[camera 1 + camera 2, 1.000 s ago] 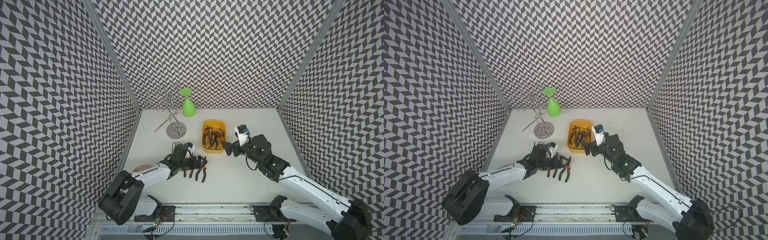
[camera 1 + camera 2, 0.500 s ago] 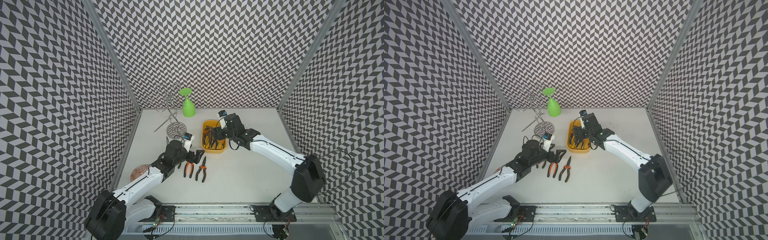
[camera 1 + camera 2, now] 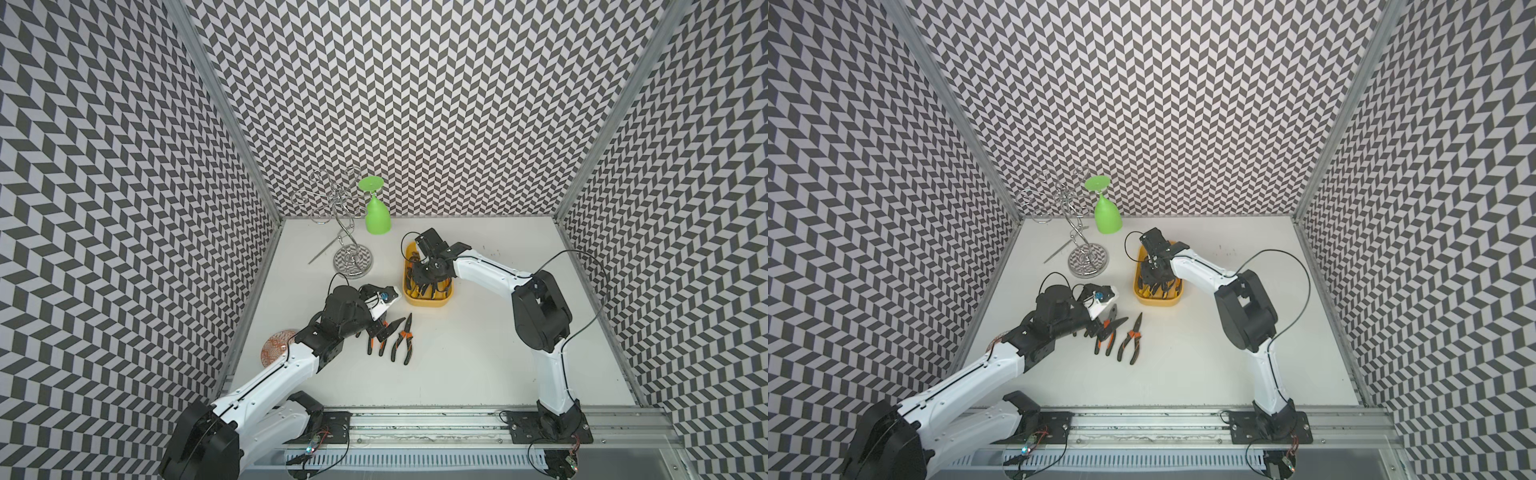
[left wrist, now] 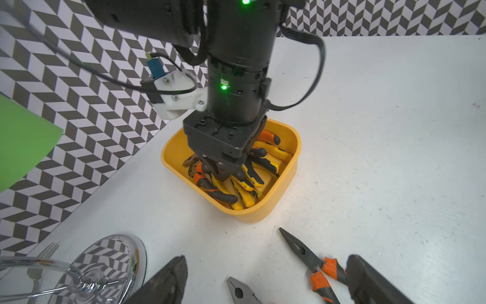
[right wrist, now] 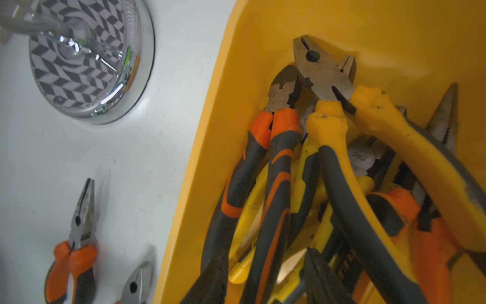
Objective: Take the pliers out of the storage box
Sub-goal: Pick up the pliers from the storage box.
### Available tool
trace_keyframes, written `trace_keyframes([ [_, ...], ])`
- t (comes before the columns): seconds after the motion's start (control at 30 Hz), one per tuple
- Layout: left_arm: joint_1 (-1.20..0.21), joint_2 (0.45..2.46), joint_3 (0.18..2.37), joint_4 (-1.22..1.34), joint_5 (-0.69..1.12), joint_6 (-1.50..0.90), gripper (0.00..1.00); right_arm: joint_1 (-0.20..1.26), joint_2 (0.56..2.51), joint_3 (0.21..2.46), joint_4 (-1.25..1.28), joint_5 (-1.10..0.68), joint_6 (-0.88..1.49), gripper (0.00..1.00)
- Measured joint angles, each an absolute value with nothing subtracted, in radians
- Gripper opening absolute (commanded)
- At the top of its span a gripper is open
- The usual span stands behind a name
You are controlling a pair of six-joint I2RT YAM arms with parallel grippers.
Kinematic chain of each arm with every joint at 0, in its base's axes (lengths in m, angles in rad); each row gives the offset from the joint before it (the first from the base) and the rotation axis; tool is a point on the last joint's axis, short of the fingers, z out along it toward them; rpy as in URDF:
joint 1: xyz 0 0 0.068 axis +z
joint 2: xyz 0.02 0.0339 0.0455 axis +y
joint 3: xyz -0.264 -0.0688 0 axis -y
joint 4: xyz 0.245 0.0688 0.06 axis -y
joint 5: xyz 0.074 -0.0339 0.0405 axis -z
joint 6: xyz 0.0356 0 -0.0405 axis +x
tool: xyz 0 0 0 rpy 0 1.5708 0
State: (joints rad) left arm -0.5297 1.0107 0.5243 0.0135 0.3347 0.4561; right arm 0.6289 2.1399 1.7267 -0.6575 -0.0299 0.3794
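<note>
**Top views.** Storage box [image 3: 432, 306] sits on the white surface [image 3: 478, 365], a little right of centre and toward the far wall. Right claw [image 3: 426, 286] is sunk into it, on the heap of pliers [image 3: 1165, 293]; the arm hides most of them. Three loose pliers [image 3: 401, 338] lie on the surface just near-left of the box. Left claw [image 3: 378, 328] hangs over them. Glass rack [image 3: 352, 261] with a hanging green glass [image 3: 377, 218] stands far-left of the box. Patterned dish [image 3: 276, 347] lies by the left wall. The right and near-right surface is bare, so that is the best room for a carry.

**Left wrist view.** Left claw's jaws stand wide with nothing held. The needle-nosed pair [image 4: 305, 252] points at the box's near wall, close to it. Right claw stands upright in the box, tips buried among orange and yellow handles.

**Right wrist view.** Fingers [image 5: 214, 281] straddle a bundle of handles, part-way drawn in. I cannot tell whether they bite yet. A yellow-handled pair [image 5: 326, 79] rides on top, and the heads are crowded into one end of the box.

**Risks, as I judge them.**
- The handles cross each other, so a lift may bring up two pairs, or a snagged one may drag or tip the light box.
- The handles are rounded, so a poor pinch could slip and drop a pair onto the loose ones.
- A swing far-left would meet the rack base, and near-left is crowded by the left arm.
</note>
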Motion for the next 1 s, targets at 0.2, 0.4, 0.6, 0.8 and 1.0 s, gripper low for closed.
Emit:
trace_keyframes([
  [0.2,-0.514,1.020,0.522,0.033,0.389,0.480,0.98,0.615,2.194,1.791,-0.698,-0.030,0.389,0.26],
  [0.4,-0.503,1.020,0.522,0.067,0.403,0.476,0.98,0.572,2.195,1.803,-0.722,-0.044,0.397,0.05],
  [0.6,-0.490,1.020,0.522,0.089,0.389,0.419,0.98,0.557,2.140,1.693,-0.618,-0.061,0.387,0.00],
  [0.8,-0.490,1.003,0.535,0.103,0.351,0.287,0.98,0.557,1.963,1.448,-0.481,-0.059,0.382,0.00],
  [1.0,-0.490,1.049,0.626,0.144,0.330,0.013,0.98,0.549,1.744,1.176,-0.291,-0.077,0.402,0.00],
])
